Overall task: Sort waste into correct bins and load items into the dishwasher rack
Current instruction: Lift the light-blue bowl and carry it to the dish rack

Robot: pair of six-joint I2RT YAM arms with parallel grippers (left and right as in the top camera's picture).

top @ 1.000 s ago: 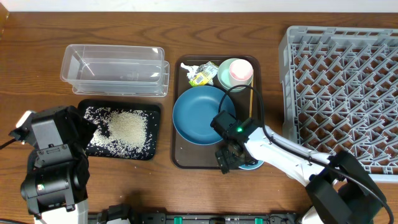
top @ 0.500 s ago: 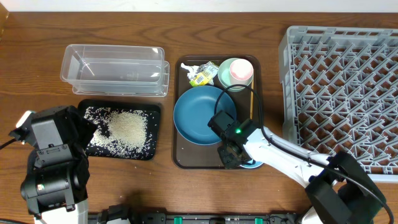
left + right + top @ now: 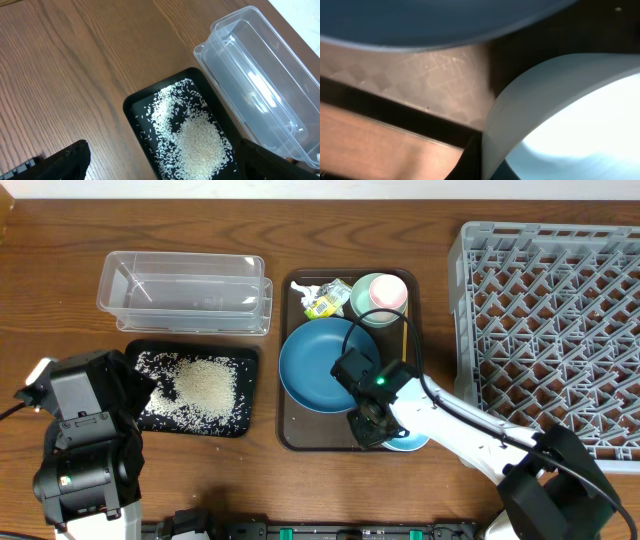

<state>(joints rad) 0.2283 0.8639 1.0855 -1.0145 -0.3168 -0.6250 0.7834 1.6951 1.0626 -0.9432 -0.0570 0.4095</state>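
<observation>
**Item 1, small light-blue bowl** [image 3: 410,443]: sits at the near right corner of the brown serving tray [image 3: 290,430], just beside the large dark-blue dish [image 3: 315,365]. From overhead you see only a sliver of it, because the right arm covers the rest. Your right wrist view adds the detail: the pale wall of the bowl curves down to the bottom edge, tight against a dark finger [image 3: 470,160].

**Right tool** [image 3: 370,425]: closed, pinched on the bowl's rim.

**Item 2, dark-blue dish:** flat on the serving tray, left of centre. The right wrist view catches only its blue edge along the top.

**Item 3, pale green bowl** [image 3: 380,297]: upright at the tray's far right corner, a pink cup inside. You see it from overhead only.

**Item 4, thin wooden stick** [image 3: 403,345]: lies along the tray's right side.

**Item 5, crumpled wrapper** [image 3: 322,300]: far end of the tray, just beside the green bowl.

**Item 6, rice** [image 3: 205,385]: heaped and scattered in the black tray [image 3: 245,355], left of the serving tray. Your left wrist view shows it closer.

**Item 7, clear tub** [image 3: 185,290]: just beyond the black tray.

**Left tool** [image 3: 165,167]: spread wide and holding nothing. Only the left wrist view shows its fingers, at the lower corners.

**Item 8, dishwasher rack** [image 3: 550,330]: at the desk's [image 3: 60,290] right end, overhead only.
</observation>
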